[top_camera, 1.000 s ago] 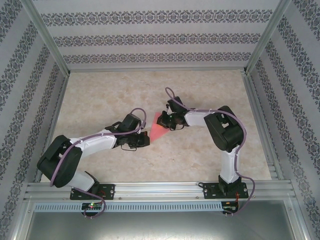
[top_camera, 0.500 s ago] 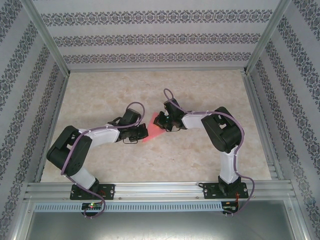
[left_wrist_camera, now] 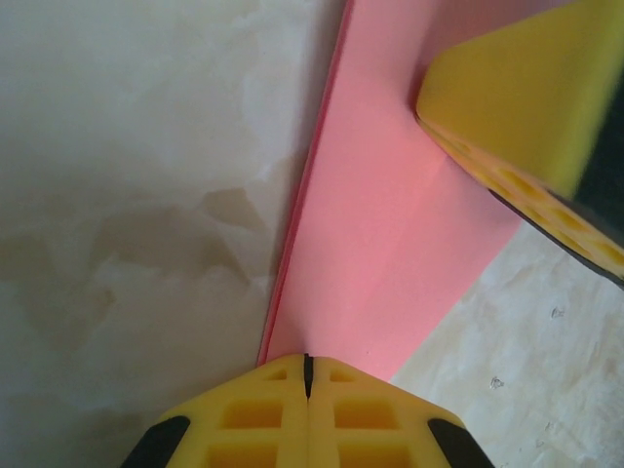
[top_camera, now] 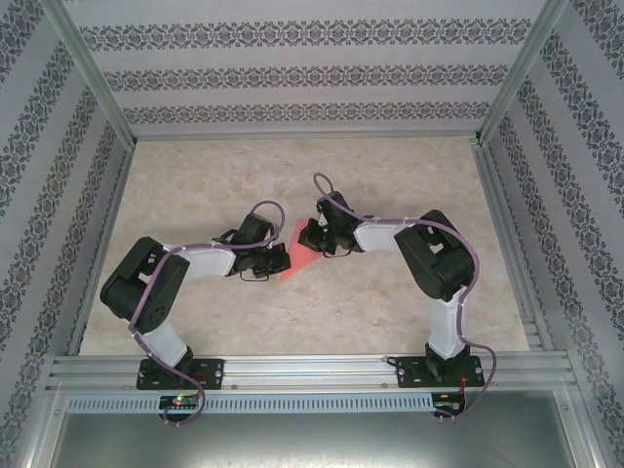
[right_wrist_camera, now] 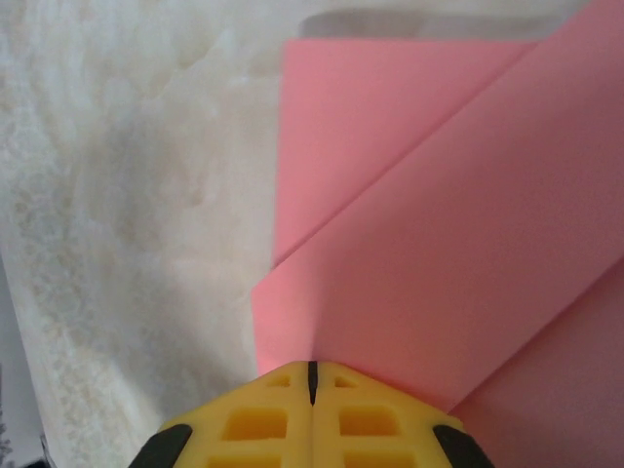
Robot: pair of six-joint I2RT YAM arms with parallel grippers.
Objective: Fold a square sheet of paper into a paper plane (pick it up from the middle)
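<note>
At mid-table, left gripper (left_wrist_camera: 307, 365) and right gripper (right_wrist_camera: 312, 370), both closed, hold the part-folded pink sheet (top_camera: 297, 259) pinched between their tips.

- Overhead view: bright, even, diffuse light; the worktop (top_camera: 390, 302) is pale, shadows on it are short and soft, no glare.
- Left wrist view: upper right of the frame is blurred, out of focus.
- Right wrist view: the pink paper (right_wrist_camera: 439, 244) is softly focused, with a grey shadow along its top edge.
</note>
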